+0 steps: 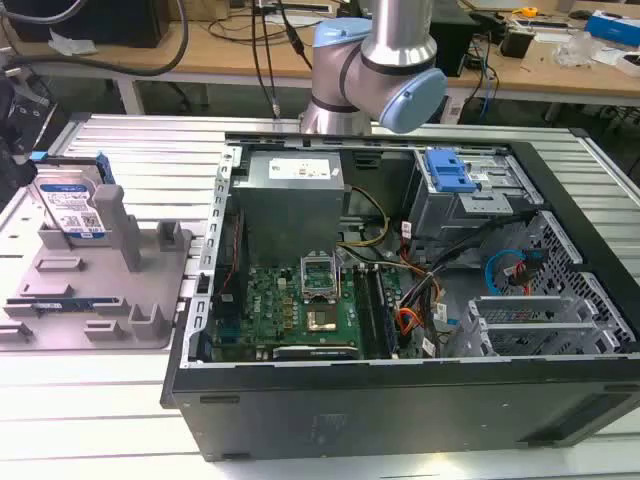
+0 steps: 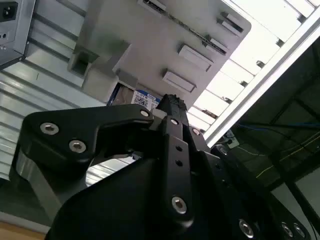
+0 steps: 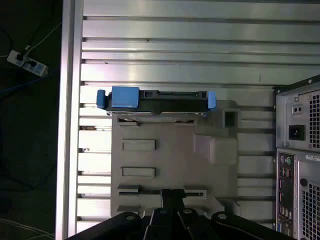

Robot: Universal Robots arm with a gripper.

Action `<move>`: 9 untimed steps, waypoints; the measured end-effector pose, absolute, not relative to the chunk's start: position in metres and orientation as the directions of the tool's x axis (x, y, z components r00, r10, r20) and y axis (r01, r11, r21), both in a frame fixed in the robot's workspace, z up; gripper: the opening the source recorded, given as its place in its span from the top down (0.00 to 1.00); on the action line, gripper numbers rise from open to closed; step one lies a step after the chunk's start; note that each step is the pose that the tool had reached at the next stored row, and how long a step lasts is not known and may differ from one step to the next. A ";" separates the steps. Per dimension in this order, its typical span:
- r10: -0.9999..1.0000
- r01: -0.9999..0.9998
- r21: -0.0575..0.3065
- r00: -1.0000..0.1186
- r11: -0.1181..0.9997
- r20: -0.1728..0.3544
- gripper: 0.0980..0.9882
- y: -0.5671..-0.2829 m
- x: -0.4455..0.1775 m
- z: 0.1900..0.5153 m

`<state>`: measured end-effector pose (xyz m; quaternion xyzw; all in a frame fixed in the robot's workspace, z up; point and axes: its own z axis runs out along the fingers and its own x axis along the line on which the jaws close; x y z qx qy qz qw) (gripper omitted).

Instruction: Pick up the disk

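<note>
this is a robotics and electronics lab or workshop. a grey-and-blue robot arm (image 1: 385, 60) stands at the far edge of a ribbed aluminium table (image 1: 140, 150). on the table lies an open computer case (image 1: 400, 415), its motherboard (image 1: 290, 310), power supply (image 1: 295, 195) and wiring (image 1: 408, 320) laid bare. near the table's edge at the exterior view's left, a moulded grey fixture (image 1: 100, 300) holds a disk (image 1: 72, 210) on edge. behind, wooden workbenches (image 1: 225, 55) carry cables (image 1: 262, 50). in the first wrist view a power strip (image 3: 27, 63) lies on the dark floor beside the table.
</note>
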<state>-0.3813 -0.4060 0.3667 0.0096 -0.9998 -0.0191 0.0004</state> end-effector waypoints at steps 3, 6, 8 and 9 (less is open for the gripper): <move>-0.019 -0.019 0.038 -1.000 0.999 0.000 0.99 -0.406 -0.381 0.367; -0.034 -0.034 0.037 -0.999 0.999 0.001 0.99 -0.406 -0.381 0.367; -0.134 -0.134 0.037 -0.991 0.990 0.000 0.99 -0.406 -0.381 0.366; -0.164 -0.164 0.037 -0.986 0.986 0.001 0.99 -0.406 -0.381 0.366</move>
